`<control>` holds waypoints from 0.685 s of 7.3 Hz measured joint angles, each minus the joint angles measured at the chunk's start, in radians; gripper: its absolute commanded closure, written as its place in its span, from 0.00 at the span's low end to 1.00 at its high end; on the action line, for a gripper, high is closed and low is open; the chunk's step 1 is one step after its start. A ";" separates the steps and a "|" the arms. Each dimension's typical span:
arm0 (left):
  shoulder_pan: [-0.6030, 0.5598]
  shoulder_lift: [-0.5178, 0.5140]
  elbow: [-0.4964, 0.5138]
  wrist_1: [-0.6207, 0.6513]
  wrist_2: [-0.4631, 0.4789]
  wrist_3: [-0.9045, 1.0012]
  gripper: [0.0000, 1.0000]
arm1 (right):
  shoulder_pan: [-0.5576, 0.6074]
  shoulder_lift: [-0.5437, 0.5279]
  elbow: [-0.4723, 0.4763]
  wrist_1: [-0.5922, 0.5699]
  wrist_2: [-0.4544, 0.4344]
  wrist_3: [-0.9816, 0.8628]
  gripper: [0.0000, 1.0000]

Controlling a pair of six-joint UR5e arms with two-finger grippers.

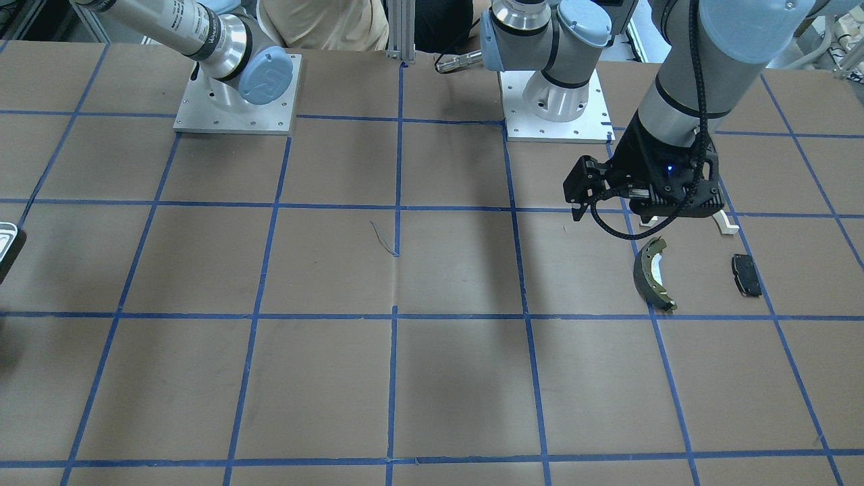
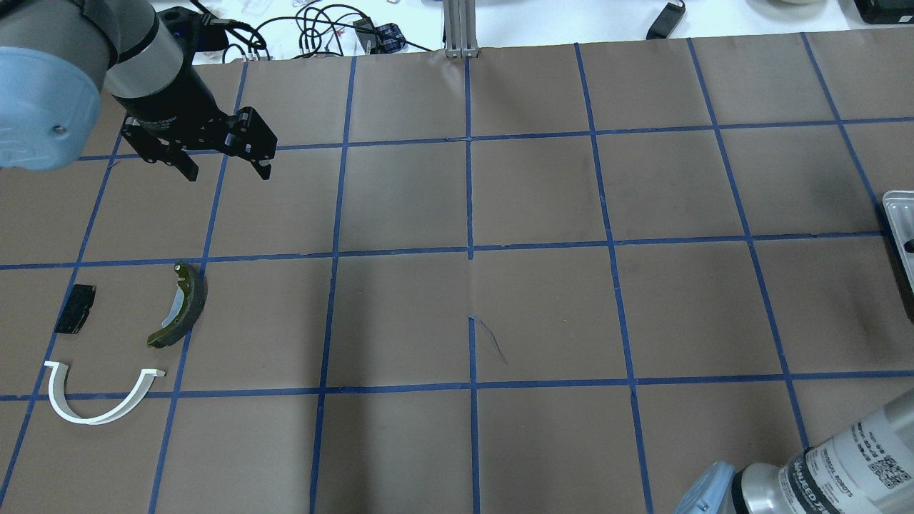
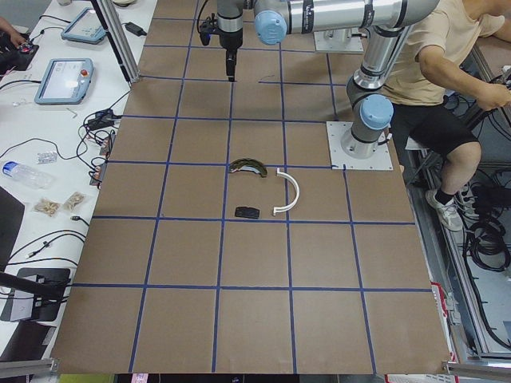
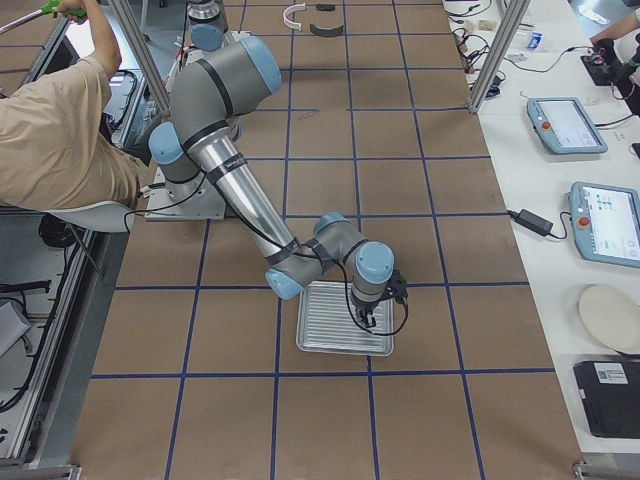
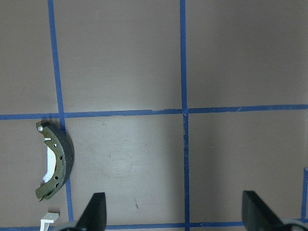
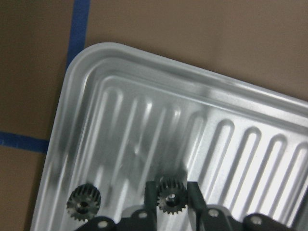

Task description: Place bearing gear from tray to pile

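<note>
The silvery ribbed tray (image 6: 96, 53) lies at the table's right end (image 4: 345, 320); only its edge shows in the overhead view (image 2: 898, 221). My right gripper (image 6: 171, 199) is down in the tray, its fingers pressed against both sides of a small dark bearing gear (image 6: 170, 196). A second gear (image 6: 84, 202) lies to its left. The pile lies at the far left: a dark brake shoe (image 2: 182, 307), a white arc (image 2: 100, 414) and a black pad (image 2: 75, 308). My left gripper (image 2: 227, 171) hovers open and empty beyond the brake shoe (image 5: 55, 161).
An operator (image 4: 50, 130) sits behind the robot bases. An aluminium post (image 2: 460, 25) stands at the table's far edge. Tablets and cables lie on the side bench (image 4: 570, 120). Blue tape lines grid the brown table.
</note>
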State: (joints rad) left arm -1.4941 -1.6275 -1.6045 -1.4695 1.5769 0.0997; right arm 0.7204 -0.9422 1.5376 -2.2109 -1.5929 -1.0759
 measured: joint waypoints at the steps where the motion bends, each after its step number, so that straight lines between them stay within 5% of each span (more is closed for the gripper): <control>1: 0.000 0.000 0.000 0.000 0.000 0.000 0.00 | 0.018 -0.022 0.001 0.021 -0.003 0.006 1.00; 5: 0.000 -0.001 0.000 0.000 0.000 0.000 0.00 | 0.226 -0.147 0.043 0.155 0.001 0.245 1.00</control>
State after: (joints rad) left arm -1.4938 -1.6286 -1.6046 -1.4696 1.5769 0.0997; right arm 0.9469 -1.0888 1.5801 -2.0560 -1.5918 -0.8312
